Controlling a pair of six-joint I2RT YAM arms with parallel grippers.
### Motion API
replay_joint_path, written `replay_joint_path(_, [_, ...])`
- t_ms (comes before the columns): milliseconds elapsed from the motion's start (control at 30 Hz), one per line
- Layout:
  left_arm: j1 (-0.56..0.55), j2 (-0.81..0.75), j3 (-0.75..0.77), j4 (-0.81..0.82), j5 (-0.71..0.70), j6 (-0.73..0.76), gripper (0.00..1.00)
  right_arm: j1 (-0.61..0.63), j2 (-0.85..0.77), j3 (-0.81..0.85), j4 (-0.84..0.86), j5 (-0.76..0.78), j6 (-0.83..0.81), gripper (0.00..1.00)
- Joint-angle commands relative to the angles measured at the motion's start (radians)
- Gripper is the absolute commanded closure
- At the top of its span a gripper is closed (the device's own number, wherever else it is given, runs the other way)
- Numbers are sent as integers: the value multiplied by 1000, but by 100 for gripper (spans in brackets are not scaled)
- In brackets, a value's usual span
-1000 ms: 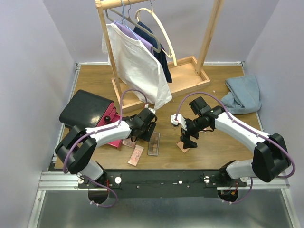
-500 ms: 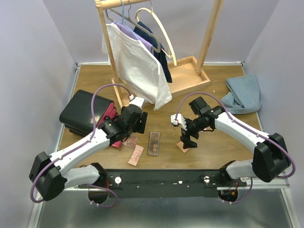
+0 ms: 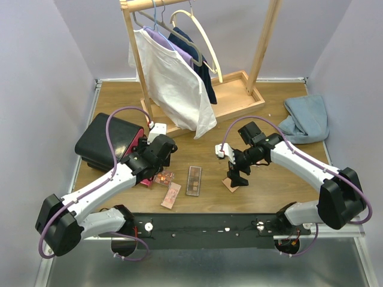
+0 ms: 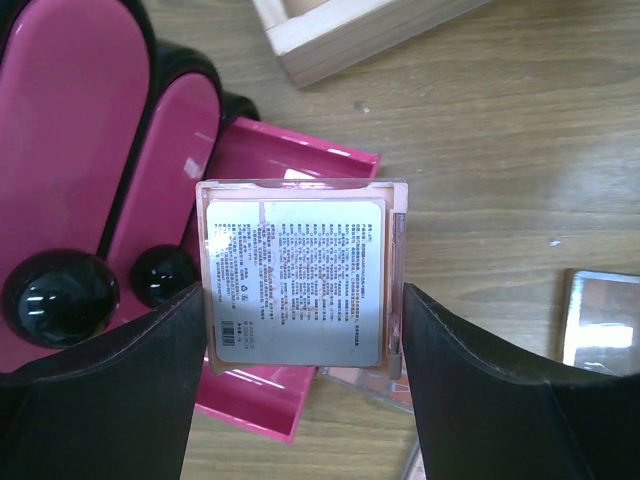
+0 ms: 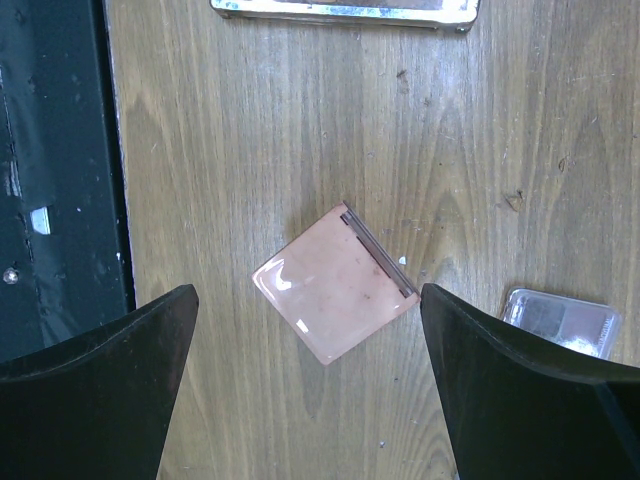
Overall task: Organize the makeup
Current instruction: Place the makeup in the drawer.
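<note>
Clamping a square peach plastic compact [image 4: 295, 275], its printed label facing the wrist camera, the left hand [image 4: 303, 320] holds it between both fingers above the open pink drawer [image 4: 300, 165] of a black case [image 3: 106, 140]. The right hand [image 5: 307, 300] hangs with fingers wide apart over a second glossy peach compact [image 5: 335, 283], which lies flat on the wooden bench [image 5: 250, 130] and touches neither finger. A brown rectangular eyeshadow palette [image 3: 194, 180] and a pink rectangular palette [image 3: 171, 195] lie just beside each other on the bench.
</note>
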Motion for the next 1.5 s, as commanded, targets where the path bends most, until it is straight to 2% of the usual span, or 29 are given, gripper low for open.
replay_joint_path(0, [9, 28, -12, -9, -104, -31, 55, -3, -6, 9, 4, 4, -12, 0])
replay_joint_path(233, [18, 98, -12, 3, -91, -37, 53, -3, -6, 9, 4, 3, -9, 0])
replay_joint_path(333, [18, 120, -23, 19, -82, -34, 48, -3, -6, 9, 4, 4, -10, 0])
replay_joint_path(733, [20, 175, 7, -29, -144, -80, 20, -3, -3, 9, 4, 6, -12, 0])
replay_joint_path(800, [20, 183, 11, -43, -143, -89, 13, -1, -3, 9, 4, 6, -12, 0])
replay_joint_path(1200, [20, 120, 27, -70, -134, -94, 10, -3, -1, 9, 2, 7, -12, 0])
replay_joint_path(1467, [20, -55, -32, 32, 59, -34, 10, -4, -1, 9, 7, 7, -9, 0])
